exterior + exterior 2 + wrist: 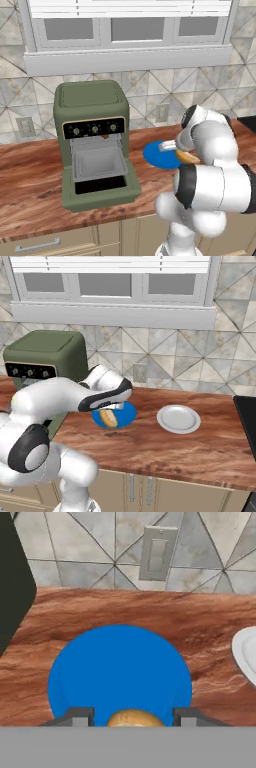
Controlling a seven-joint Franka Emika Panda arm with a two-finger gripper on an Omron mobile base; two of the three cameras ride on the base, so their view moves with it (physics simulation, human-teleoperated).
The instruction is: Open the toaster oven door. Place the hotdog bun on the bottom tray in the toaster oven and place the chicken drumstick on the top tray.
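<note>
The gripper (133, 718) sat half open around the bun (134, 718) on the blue plate (120, 667), oven door (102, 192) already down.

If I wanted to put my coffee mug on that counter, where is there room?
Bare wood lies right of the white plate, up to the dark edge, and along the front edge below both plates. It is crowded between the toaster oven and the blue plate, where the arm reaches.
</note>
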